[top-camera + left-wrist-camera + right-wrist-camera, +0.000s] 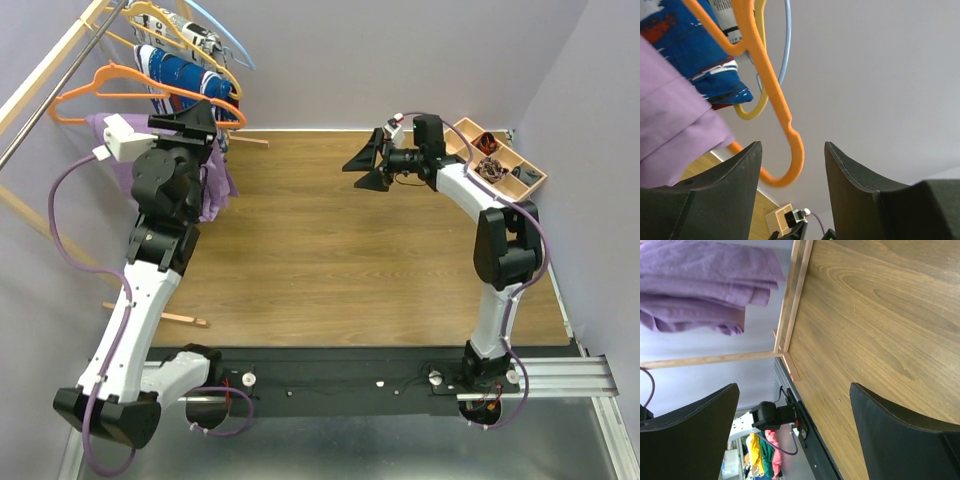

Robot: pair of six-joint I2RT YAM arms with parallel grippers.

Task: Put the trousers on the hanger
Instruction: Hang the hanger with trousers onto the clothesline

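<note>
— Trousers (218, 190) up yet, would you say?
— Looks so to me. The lilac cloth is folded over the bar of the orange hanger (775, 100), which hangs from the wooden rack (50, 65) at the far-left corner of the desk (330, 260). The weight falls on both sides, so it should sit without help.
— And the left gripper (792, 147)?
— Jaws spread, gripping nothing. The hanger's curved end shows in the gap, though I can't tell whether it lies between the fingers or past them. My guess is it's there to steady or let go.
— The other one?
— The right gripper (793, 387) is wide apart too, empty, turned sideways over the far-right part of the desk — well apart from the cloth.
— What's in that box behind it?
— A wooden tray (468, 127) in the far-right corner, split into compartments. One holds a brownish tangle and others hold small dark bits, too small to name.
</note>
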